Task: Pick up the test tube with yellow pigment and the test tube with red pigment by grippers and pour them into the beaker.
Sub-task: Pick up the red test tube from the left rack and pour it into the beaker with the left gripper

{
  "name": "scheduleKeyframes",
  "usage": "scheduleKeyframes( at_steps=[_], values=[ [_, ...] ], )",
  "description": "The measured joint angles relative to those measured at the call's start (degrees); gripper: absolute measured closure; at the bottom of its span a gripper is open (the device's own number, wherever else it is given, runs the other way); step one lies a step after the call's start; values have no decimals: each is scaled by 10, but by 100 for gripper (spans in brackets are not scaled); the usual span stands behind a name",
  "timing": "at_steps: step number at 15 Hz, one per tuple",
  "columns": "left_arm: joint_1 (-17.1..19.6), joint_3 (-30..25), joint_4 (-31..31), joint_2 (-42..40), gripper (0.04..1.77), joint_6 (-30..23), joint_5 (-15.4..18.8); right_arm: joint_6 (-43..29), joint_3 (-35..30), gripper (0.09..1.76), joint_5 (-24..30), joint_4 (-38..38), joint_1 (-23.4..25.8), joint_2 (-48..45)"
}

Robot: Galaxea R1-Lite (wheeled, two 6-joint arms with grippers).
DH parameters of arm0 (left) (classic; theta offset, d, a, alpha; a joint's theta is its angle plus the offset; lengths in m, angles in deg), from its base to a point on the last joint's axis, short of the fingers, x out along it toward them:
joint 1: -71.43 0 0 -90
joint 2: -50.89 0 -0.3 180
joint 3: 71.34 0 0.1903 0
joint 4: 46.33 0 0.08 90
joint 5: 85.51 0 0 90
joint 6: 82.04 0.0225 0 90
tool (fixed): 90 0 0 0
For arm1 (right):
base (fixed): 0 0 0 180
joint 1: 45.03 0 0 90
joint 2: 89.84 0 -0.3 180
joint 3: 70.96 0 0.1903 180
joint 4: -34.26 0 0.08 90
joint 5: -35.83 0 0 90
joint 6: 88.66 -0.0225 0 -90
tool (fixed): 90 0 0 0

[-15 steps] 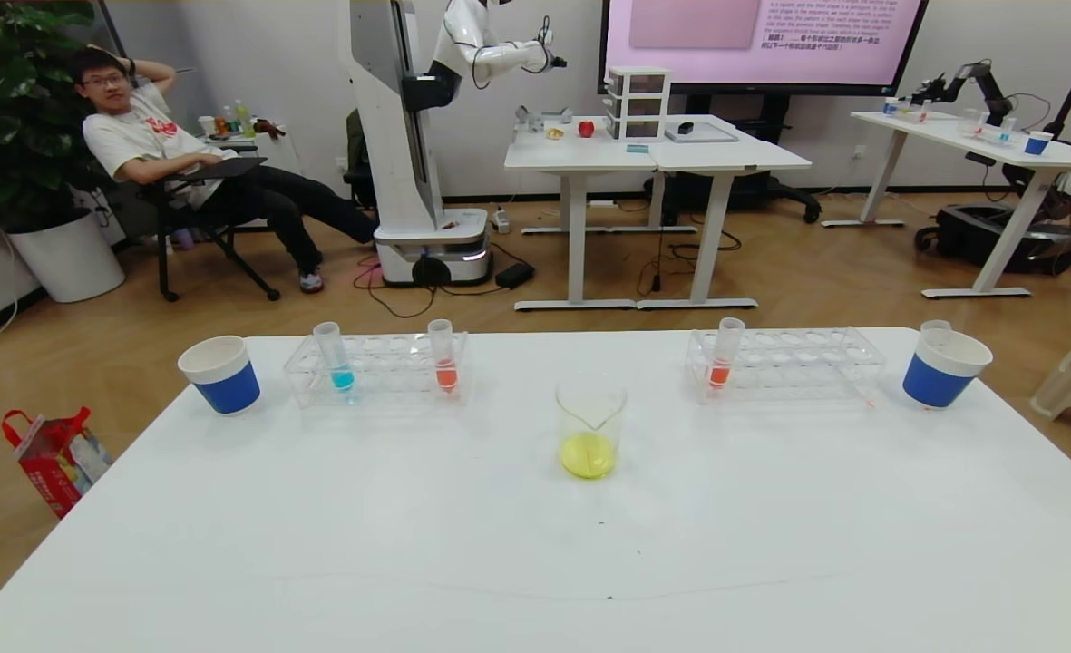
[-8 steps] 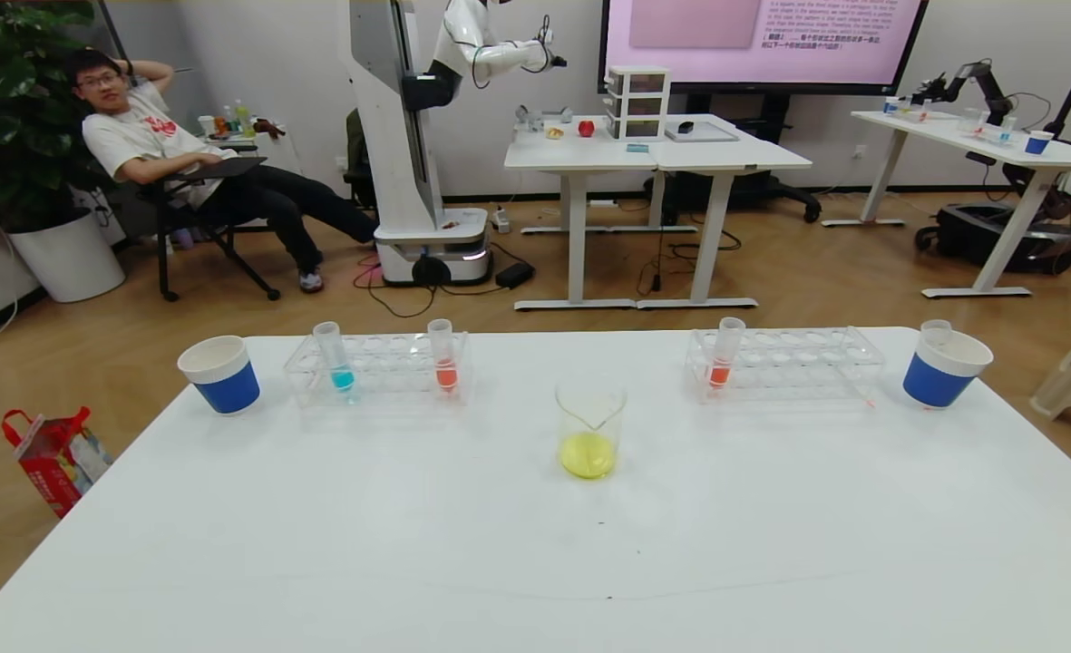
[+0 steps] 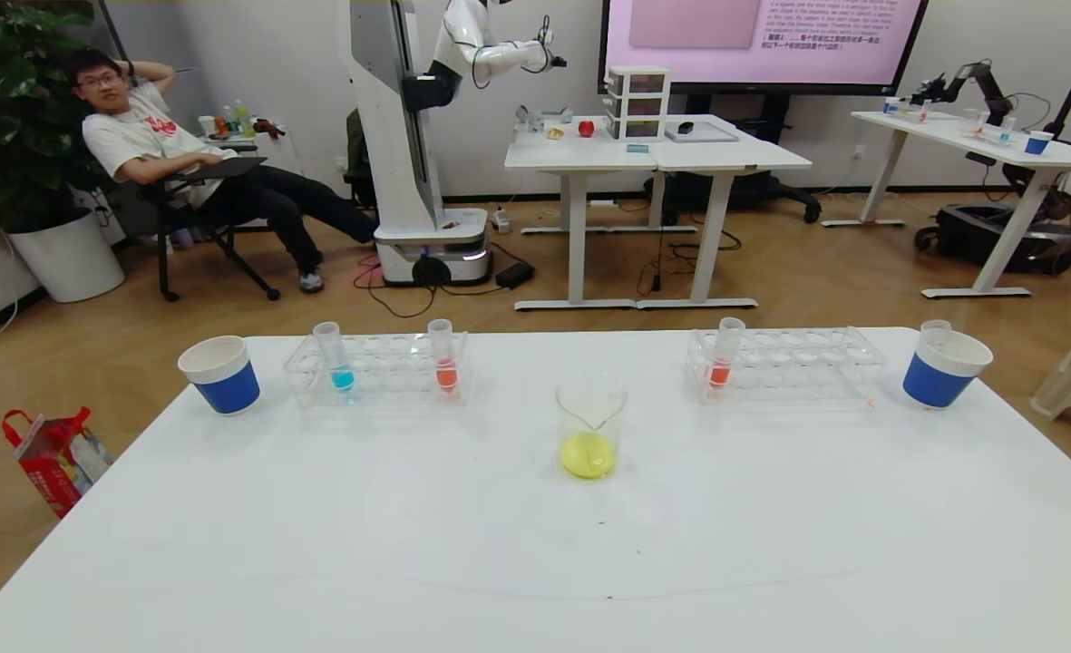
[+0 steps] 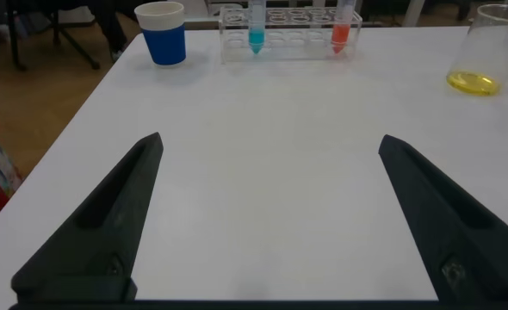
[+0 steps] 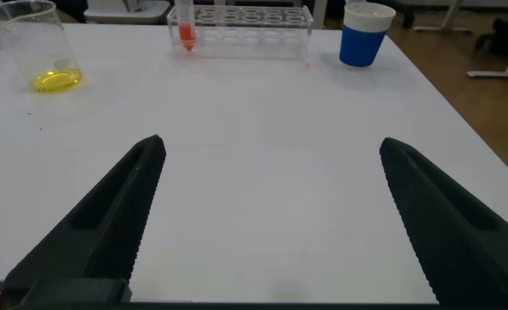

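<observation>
The beaker [image 3: 590,426] stands mid-table with yellow liquid in its bottom; it also shows in the left wrist view [image 4: 486,43] and the right wrist view [image 5: 39,47]. One test tube with red pigment [image 3: 443,355] stands in the left rack, another [image 3: 725,354] in the right rack. No tube holding yellow liquid shows. An empty clear tube [image 3: 935,328] sticks out of the right blue cup. My left gripper [image 4: 271,139] and right gripper [image 5: 272,141] are open and empty over the near table, out of the head view.
A blue-liquid tube [image 3: 335,356] stands in the left clear rack [image 3: 376,367]. The right clear rack [image 3: 784,363] holds one tube. Blue paper cups stand at the far left [image 3: 220,374] and far right [image 3: 943,367]. The table's edges lie beside both cups.
</observation>
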Motion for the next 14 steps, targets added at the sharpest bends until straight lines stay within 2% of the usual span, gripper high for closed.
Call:
scheduleKeyframes(
  at_steps=[8, 11, 14],
  values=[
    [0, 9, -11, 2, 6, 4, 2, 0, 0, 11, 0, 0, 0, 0],
    [-2, 80, -3, 54, 6, 4, 2, 0, 0, 11, 0, 0, 0, 0],
    [-7, 169, 47, 174, 6, 3, 2, 0, 0, 11, 0, 0, 0, 0]
  ],
)
